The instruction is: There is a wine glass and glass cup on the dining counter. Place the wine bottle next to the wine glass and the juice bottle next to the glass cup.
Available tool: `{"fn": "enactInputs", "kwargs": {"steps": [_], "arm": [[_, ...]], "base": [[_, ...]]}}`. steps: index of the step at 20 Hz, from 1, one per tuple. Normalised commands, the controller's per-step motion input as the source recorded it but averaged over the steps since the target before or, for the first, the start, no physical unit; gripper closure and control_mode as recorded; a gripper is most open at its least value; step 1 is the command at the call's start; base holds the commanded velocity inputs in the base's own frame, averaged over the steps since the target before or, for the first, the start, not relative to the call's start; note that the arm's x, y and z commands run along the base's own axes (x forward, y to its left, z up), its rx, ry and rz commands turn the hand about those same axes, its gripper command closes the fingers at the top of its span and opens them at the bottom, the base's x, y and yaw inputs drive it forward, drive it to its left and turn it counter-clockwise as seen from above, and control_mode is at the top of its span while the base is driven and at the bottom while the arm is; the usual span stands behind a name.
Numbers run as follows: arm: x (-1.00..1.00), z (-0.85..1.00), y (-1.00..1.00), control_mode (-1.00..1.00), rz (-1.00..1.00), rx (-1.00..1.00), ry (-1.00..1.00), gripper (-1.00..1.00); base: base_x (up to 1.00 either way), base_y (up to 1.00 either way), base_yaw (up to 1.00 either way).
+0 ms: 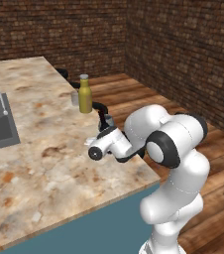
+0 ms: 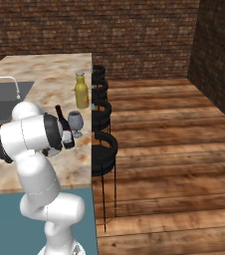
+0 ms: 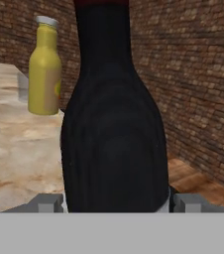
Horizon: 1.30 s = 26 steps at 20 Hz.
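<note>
Beside the wine glass (image 2: 75, 121) on the tabletop (image 1: 44, 168), holds the wine bottle (image 3: 113, 124) clamped in the gripper (image 3: 115, 202), seemingly nearly placed, while juice bottle (image 1: 85, 94) already stands near glass cup (image 1: 75, 97) beyond it.

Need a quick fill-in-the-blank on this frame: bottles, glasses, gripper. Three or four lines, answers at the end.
1. The gripper is closed around the ____ bottle.
2. The wine glass stands next to the ____ bottle on the dining counter.
3. The juice bottle has a ____ cap.
4. The glass cup stands beside the ____ bottle.

Missing words: wine; wine; grey; juice
</note>
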Motion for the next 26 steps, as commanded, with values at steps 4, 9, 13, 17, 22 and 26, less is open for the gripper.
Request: {"fn": "enactInputs", "kwargs": {"steps": [4,9,13,17,22,26], "arm": [[-0.21,-0.67,-0.07,-1.0,0.0,0.12,-0.15,1.0],[-0.23,-0.65,-0.1,-1.0,0.0,0.16,-0.16,1.0],[-0.25,-0.65,-0.11,-1.0,0.0,0.24,-0.14,1.0],[-0.28,-0.66,-0.11,-1.0,0.0,0.28,-0.15,1.0],[-0.26,-0.67,-0.08,-1.0,0.0,0.29,-0.13,-1.0],[-0.3,-0.66,-0.07,-1.0,0.0,0.27,-0.14,-1.0]], "base": [[0.0,0.0,0.0],[0.0,0.0,0.0],[0.0,0.0,0.0],[0.0,0.0,0.0],[0.0,0.0,0.0],[0.0,0.0,0.0]]}}
